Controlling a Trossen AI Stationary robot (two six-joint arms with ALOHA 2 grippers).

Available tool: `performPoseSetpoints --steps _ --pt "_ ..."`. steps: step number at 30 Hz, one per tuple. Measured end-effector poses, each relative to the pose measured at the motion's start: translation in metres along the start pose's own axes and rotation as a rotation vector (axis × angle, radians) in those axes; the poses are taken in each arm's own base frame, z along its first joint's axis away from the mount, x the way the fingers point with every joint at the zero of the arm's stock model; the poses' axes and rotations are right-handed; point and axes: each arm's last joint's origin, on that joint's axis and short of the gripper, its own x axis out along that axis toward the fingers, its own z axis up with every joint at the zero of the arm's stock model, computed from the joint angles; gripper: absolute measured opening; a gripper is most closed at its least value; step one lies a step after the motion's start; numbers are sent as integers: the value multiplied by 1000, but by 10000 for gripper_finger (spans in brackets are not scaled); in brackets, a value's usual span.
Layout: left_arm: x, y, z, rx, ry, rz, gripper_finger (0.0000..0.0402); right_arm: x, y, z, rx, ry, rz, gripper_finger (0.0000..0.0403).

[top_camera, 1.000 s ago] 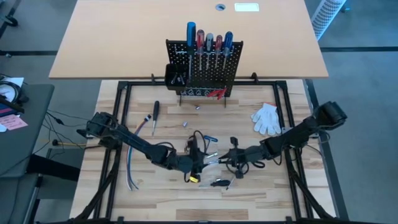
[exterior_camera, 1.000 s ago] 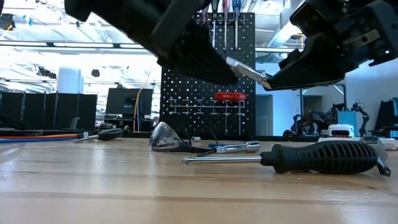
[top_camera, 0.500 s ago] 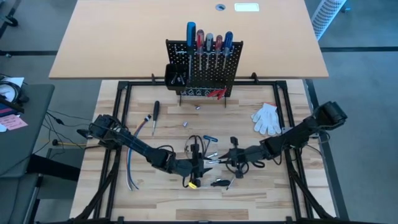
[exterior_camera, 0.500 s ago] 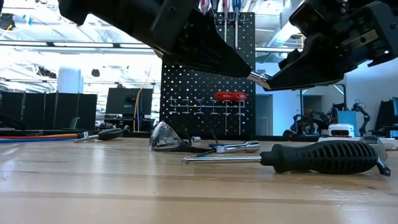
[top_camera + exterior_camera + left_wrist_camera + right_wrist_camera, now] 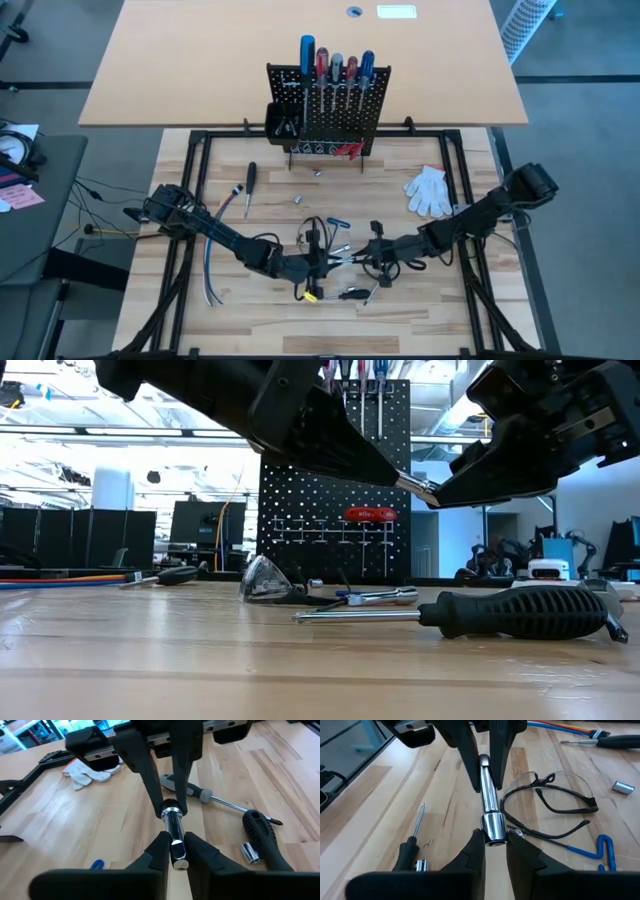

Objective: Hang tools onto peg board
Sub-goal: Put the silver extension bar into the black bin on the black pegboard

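Your left end effector (image 5: 174,851) has just closed on the short chrome metal bar (image 5: 173,832) your right end effector (image 5: 492,839) grips above mid-bench, so a handover toward the black perforated peg board (image 5: 328,105) looks underway.

Left gripper (image 5: 328,262) and right gripper (image 5: 352,257) tip to tip, both clamped.

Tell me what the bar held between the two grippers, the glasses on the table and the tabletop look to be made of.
Bar: polished metal, likely chromed steel; it shows mirror-like highlights. The left gripper and the right gripper each clamp one end.
Glasses: clear plastic lens with thin dark frame, probably plastic; the wood shows through the lens.
Tabletop: light wood, in joined strips with visible grain.
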Motion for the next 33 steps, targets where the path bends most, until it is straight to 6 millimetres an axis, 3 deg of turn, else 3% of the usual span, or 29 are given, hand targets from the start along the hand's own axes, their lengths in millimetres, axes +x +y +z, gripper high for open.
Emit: performPoseSetpoints --steps 7,12,16,20,25,28,33 --pt "-12 -4 7 24 -7 101 28 -3 -5 -9 81 121 -32 132" --pt "-39 4 17 101 56 381 28 -13 -13 -14 120 231 -77 177" --pt "-72 22 38 122 57 618 28 -13 -17 -13 138 233 -92 187" --pt "-106 63 69 74 29 740 28 -12 -16 -13 138 228 -88 184" --pt "-144 134 101 -72 -67 702 28 -12 -16 -12 137 220 -90 176" --pt "-155 173 106 -134 -101 718 28 -12 -16 -12 138 212 -87 173" --pt "-158 217 103 -161 -54 743 31 -11 -17 -10 134 199 -87 171"
